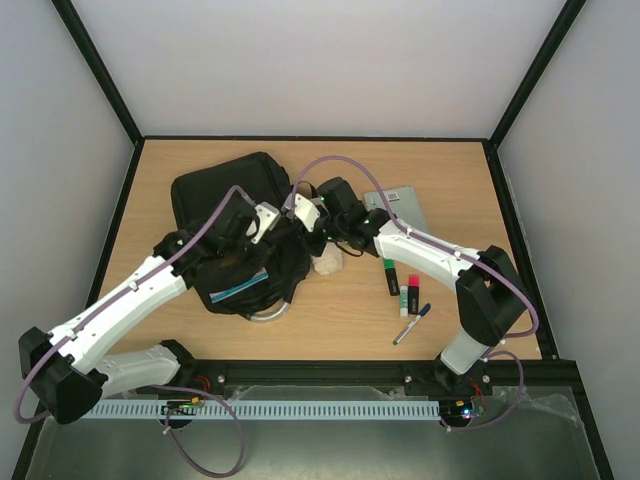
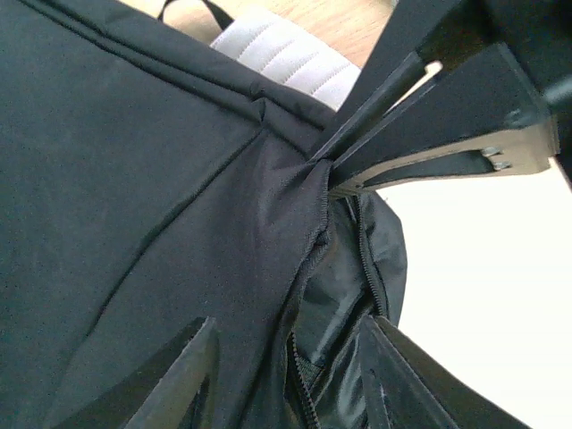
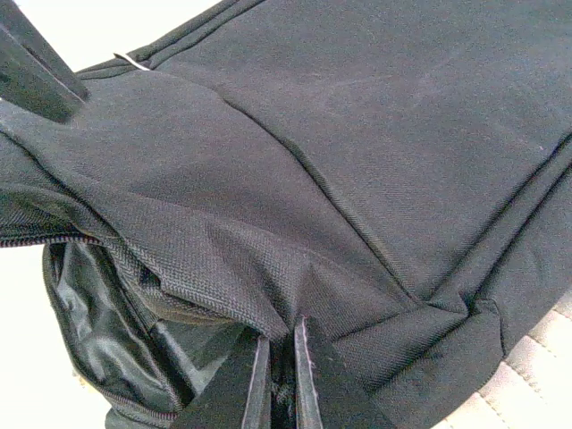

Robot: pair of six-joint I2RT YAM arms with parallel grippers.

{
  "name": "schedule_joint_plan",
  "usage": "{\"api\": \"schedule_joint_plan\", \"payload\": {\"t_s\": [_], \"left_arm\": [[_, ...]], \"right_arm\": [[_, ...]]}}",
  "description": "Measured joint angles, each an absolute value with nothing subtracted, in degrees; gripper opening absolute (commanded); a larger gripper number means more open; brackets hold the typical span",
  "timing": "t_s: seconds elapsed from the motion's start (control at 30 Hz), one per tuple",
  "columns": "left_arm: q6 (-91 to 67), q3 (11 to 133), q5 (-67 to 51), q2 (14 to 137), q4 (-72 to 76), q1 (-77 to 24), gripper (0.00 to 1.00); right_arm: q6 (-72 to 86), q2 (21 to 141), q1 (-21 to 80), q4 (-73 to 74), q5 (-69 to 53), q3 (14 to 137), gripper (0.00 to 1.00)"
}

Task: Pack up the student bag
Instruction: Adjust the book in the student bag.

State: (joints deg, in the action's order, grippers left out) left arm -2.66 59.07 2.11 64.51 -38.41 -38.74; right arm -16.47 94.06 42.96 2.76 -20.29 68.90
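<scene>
Top external shows the student bag [image 1: 225, 190] left of centre on the table [image 1: 340, 312], unzipped, with markers [image 1: 391, 278] and a pen [image 1: 412, 324] lying outside it, so packing looks mostly undone. Right gripper [image 3: 279, 332] pinches the bag's rim; left gripper [image 2: 290, 331] gapes, holding nothing

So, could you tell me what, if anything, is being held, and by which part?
The right gripper pinches the bag by the fabric at the edge of its opening; the left gripper stands open, holding nothing.

no legible text, no readable labels, brands, numbers or signs
</scene>
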Motion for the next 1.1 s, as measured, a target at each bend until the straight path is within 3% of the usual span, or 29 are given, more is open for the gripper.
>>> {"api": "schedule_joint_plan", "payload": {"t_s": [0.1, 0.27, 0.37, 0.67, 0.87, 1.1], "left_arm": [[-3.5, 60.7, 3.0, 64.2, -39.2, -38.7, 0.47], [-6.9, 64.3, 0.1, 62.1, -41.8, -38.8, 0.34], [-10.6, 64.1, -2.9, 60.2, -43.3, -39.0, 0.33], [-21.5, 52.7, -5.2, 63.0, -43.2, -49.5, 0.34], [-34.3, 47.7, 4.6, 66.8, -42.7, -52.9, 0.37], [-52.8, 39.7, 17.2, 61.5, -38.2, -52.8, 0.45]], "right_arm": [[-15.4, 94.7, 43.0, 2.2, -19.0, 69.0, 0.01], [-13.6, 96.1, 42.9, 2.1, -17.4, 70.9, 0.01], [-13.0, 96.1, 42.7, 1.8, -17.0, 71.5, 0.01], [-11.9, 96.1, 42.3, 1.7, -16.6, 71.9, 0.01], [-11.3, 96.1, 42.3, 1.7, -16.6, 72.0, 0.01], [-11.1, 95.9, 42.3, 1.6, -17.1, 72.0, 0.01]]}}
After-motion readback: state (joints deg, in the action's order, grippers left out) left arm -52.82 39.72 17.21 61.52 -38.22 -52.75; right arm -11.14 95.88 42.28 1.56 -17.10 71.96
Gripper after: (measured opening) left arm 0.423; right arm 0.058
